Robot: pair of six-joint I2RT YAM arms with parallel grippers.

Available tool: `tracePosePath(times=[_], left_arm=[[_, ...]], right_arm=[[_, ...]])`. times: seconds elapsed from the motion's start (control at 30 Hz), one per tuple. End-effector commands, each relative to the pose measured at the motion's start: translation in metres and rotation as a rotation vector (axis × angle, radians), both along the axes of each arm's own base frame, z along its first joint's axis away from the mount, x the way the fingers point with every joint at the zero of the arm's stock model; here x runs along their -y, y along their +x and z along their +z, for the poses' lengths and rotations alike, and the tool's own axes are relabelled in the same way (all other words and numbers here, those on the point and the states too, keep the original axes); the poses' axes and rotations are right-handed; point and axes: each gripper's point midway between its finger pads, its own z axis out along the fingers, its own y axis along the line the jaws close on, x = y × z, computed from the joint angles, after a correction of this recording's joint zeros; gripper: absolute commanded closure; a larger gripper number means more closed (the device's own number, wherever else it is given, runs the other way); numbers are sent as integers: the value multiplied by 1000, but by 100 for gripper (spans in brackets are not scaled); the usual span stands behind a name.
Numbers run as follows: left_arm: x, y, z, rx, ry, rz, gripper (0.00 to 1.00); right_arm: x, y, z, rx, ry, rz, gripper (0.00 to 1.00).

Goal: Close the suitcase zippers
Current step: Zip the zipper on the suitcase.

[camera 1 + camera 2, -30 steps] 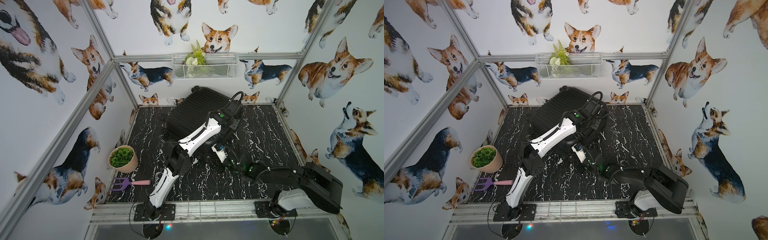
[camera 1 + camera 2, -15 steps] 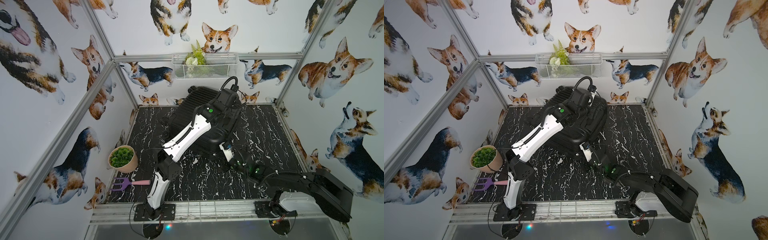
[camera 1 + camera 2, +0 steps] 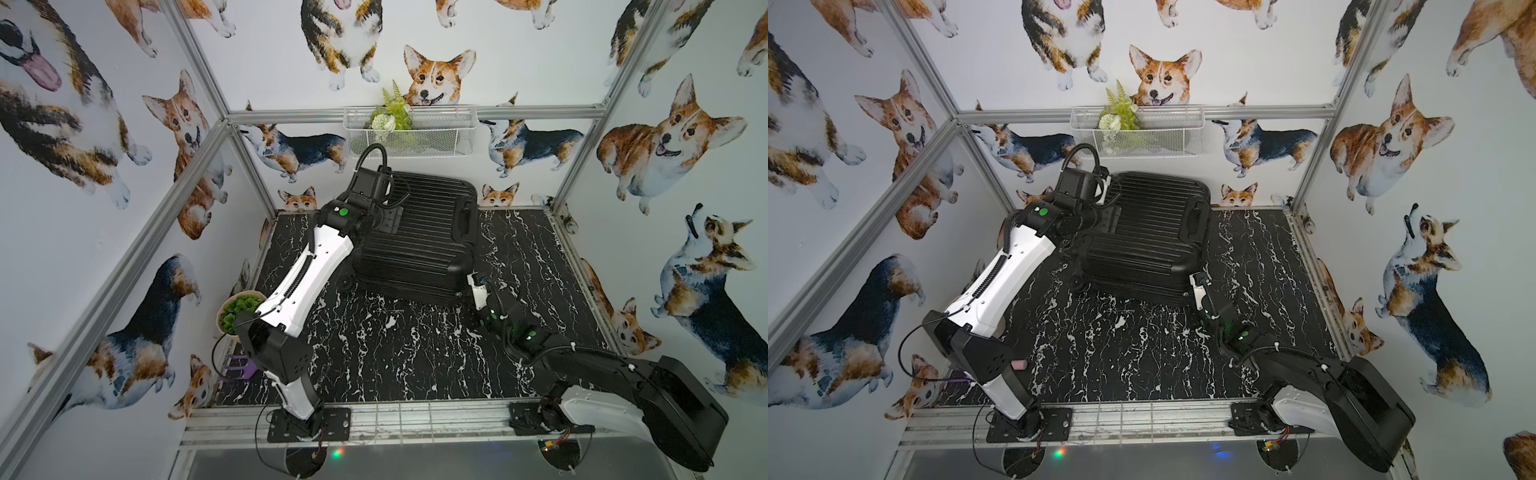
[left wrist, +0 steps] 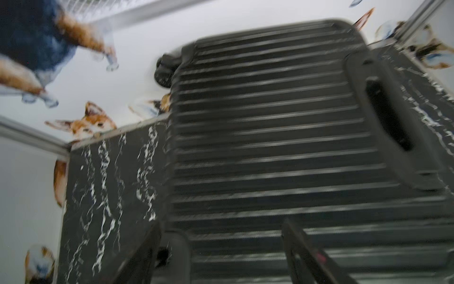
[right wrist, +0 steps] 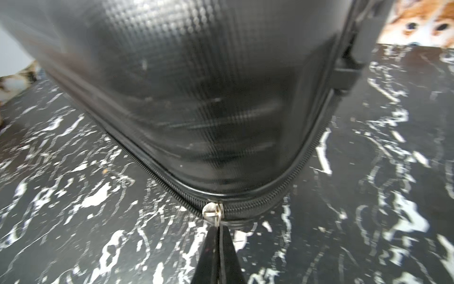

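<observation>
The suitcase (image 3: 415, 241) lies flat on the table (image 3: 415, 353), toward 12 o'clock as seen from the robot's bases, with its halves folded together and the ribbed shell facing up. In the right wrist view the zippers (image 5: 248, 205) show as a black toothed track going around a rounded lower corner of the shell. A silver zipper pull (image 5: 212, 212) sits at this corner, and the right end effector (image 5: 218, 232) has its two fingers pressed together on the small tab under it. In a top view this corner is at the case's 5 o'clock. The track on the far sides is hidden from me.

The left end effector (image 4: 221, 223) hangs above the shell near the case's 10 o'clock side. Its fingers stand wide apart with nothing between them, but this view is blurred and the tips are hard to make out. The left arm (image 3: 307, 274) covers the case's 9 o'clock edge in both top views. One wheel (image 3: 345, 284) shows at 7 o'clock.

A potted plant (image 3: 239, 309) stands at the table's 8 o'clock edge. A purple tool (image 3: 241, 370) near it is mostly hidden behind the arm. A wire basket (image 3: 409, 133) holding a fern hangs on the wall at 12 o'clock.
</observation>
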Motion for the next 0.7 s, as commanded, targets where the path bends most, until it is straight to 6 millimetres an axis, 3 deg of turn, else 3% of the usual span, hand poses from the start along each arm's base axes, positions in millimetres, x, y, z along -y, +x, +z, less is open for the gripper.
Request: tracePosePath(times=[0.0, 0.17, 0.27, 0.47, 0.53, 0.67], left_arm=[[-32, -6, -11, -51, -45, 59, 19], [-84, -6, -35, -109, -72, 190, 19], [-101, -1, -48, -126, -89, 231, 21], [-85, 12, -79, -185, -105, 134, 29], [-81, 18, -98, -226, -100, 126, 33], [-76, 18, -112, -266, -98, 114, 39]], right_arm=[[28, 9, -8, -38, -50, -119, 100], [42, 20, -5, -58, -38, -157, 100], [41, 22, -4, -56, -36, -144, 100], [25, 20, 0, -57, 0, -59, 100], [22, 19, 0, -61, 11, -45, 100], [19, 17, -1, -68, 8, -21, 100]])
